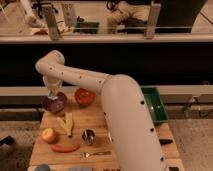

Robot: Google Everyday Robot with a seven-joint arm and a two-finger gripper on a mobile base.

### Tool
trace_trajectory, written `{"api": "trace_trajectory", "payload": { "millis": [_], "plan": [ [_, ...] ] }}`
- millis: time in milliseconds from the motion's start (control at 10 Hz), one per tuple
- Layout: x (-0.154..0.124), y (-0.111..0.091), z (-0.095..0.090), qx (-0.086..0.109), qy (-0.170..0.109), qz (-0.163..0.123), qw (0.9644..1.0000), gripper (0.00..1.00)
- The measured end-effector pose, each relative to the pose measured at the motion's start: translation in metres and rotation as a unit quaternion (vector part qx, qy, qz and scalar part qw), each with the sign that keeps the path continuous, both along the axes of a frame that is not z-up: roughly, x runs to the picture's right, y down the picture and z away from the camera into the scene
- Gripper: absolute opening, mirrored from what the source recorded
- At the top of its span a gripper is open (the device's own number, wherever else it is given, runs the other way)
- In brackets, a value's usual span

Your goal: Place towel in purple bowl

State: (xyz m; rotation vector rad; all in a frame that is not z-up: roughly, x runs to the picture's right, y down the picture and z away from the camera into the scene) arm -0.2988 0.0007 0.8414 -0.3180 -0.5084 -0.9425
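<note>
The purple bowl (54, 104) sits at the back left corner of the wooden table (100, 120). My gripper (52, 93) hangs at a slight tilt over the bowl, at its rim. A pale shape under the gripper, just inside the bowl, may be the towel (54, 97); I cannot tell it apart from the gripper. My white arm (125, 115) reaches in from the lower right across the table.
A red-orange bowl (84, 96) stands right of the purple bowl. In front lie a banana (66, 123), a peach-coloured fruit (49, 135), a red chili (65, 148), a metal cup (89, 136) and a fork (95, 154). A green bin (154, 102) stands at the right.
</note>
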Motion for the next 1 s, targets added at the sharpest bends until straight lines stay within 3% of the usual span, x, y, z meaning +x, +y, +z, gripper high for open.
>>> {"api": "trace_trajectory", "payload": {
  "millis": [100,300,600,700,1000],
  "plan": [
    [-0.002,-0.004,0.005,0.001,-0.003,0.0,1.0,0.03],
    [-0.007,-0.006,0.007,0.001,-0.008,-0.003,1.0,0.11],
    [-0.005,-0.004,0.002,0.006,-0.011,-0.007,0.9999,0.39],
    [-0.007,-0.004,0.001,0.008,-0.015,-0.012,0.9998,0.53],
    [-0.014,-0.005,-0.003,0.012,-0.024,-0.03,0.9992,0.79]
  ]
}}
